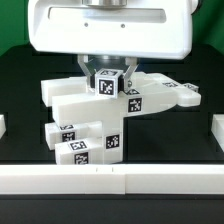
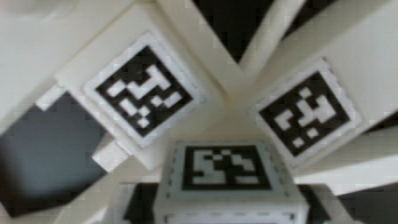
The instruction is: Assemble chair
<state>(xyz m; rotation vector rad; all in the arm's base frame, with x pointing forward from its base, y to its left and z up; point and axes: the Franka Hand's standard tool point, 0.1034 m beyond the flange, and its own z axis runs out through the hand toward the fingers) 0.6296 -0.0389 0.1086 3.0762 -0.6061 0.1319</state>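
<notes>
**Partly built chair (image 1: 112, 118)**

It stands at the middle of the bench (image 1: 24, 108) as a stacked cluster of slabs, seemingly unfinished. The pincer (image 1: 108, 78) straddles its topmost small cube (image 1: 108, 87); whether the jaws grip it I cannot tell.

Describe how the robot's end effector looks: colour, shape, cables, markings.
The end effector has a large, smooth white body, boxy with rounded corners. A grey round mount sits on its top. Two short grey fingers come out underneath. No cables or markings show on it. The arm itself is out of view.
</notes>
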